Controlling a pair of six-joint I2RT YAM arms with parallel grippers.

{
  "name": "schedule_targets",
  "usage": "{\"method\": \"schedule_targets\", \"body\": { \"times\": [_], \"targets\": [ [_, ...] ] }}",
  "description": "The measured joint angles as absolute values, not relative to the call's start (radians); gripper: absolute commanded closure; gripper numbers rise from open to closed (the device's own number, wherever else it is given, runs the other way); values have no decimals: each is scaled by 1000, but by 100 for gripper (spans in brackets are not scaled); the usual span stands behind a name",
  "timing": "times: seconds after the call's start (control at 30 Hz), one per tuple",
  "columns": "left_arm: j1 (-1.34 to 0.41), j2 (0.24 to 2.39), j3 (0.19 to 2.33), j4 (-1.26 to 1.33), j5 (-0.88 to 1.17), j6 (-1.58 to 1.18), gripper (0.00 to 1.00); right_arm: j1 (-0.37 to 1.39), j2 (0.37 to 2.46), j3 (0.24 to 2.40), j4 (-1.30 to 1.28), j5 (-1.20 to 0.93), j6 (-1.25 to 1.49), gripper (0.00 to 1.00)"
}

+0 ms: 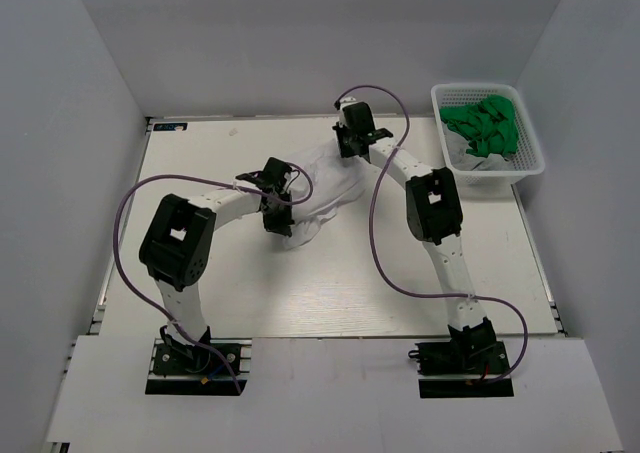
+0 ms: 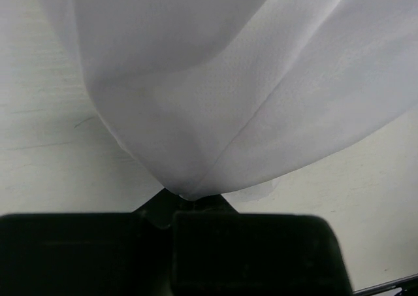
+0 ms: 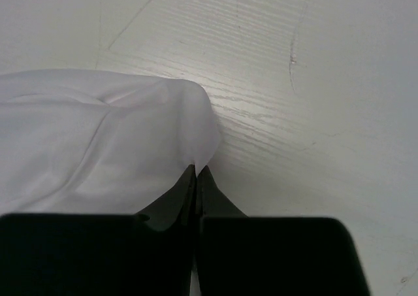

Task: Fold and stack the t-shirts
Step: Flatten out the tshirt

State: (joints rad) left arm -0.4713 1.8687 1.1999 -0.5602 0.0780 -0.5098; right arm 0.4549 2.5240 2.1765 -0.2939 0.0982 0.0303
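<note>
the white t-shirt [image 1: 325, 185] lies bunched mid-worktop [image 1: 300, 293] between the two arms. the left jaws are clamped on its left edge, the right jaws pinched together on a fold at its far edge. green cloth [image 1: 487, 128] fills the basket [image 1: 530, 165] far right.

**Robot body, two matching units**

- Left arm [image 1: 230, 205]: white rounded links. One boxy black joint housing [image 1: 178, 241] has a pale square window in its top. The black left base plate [image 1: 197, 371] carries small wiring.
- Right arm [image 1: 455, 268]: same white links, a like black housing [image 1: 433, 205] and a black right base plate [image 1: 465, 365].
- Cabling: one thin purple left cable [image 1: 116, 253] and one purple right cable [image 1: 371, 213], each running in wide loose loops beside its arm.
- Left gripper [image 2: 189, 201]: matte black, a broad flat block narrowing to wedge-shaped fingers.
- Right gripper [image 3: 196, 178]: identical in colour and shape.
</note>
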Motion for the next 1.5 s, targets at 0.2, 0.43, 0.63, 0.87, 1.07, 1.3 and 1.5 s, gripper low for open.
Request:
{"method": "schedule_targets", "body": {
  "times": [0.2,0.43,0.63,0.87,1.07,1.3,1.5],
  "targets": [
    [-471,1851,1264,-646,-16,-511,100,454,2461,2077,-266,154,65,100],
    [-471,1738,1468,-809,-267,-555,100,441,2210,2036,-302,241,141,100],
    [-472,1584,1614,-907,-456,-597,100,405,1806,1937,-288,270,194,100],
    [-473,1301,1643,-910,-513,-558,100,388,1476,1806,-301,290,197,100],
    [-474,950,1597,-765,-403,-486,100,389,1242,1692,-320,185,192,100],
    [-474,846,1685,-756,-415,-472,100,394,994,1612,-318,81,192,100],
    [-474,899,1684,-788,-418,-470,100,393,889,1592,-340,-15,174,100]
  ]
}}
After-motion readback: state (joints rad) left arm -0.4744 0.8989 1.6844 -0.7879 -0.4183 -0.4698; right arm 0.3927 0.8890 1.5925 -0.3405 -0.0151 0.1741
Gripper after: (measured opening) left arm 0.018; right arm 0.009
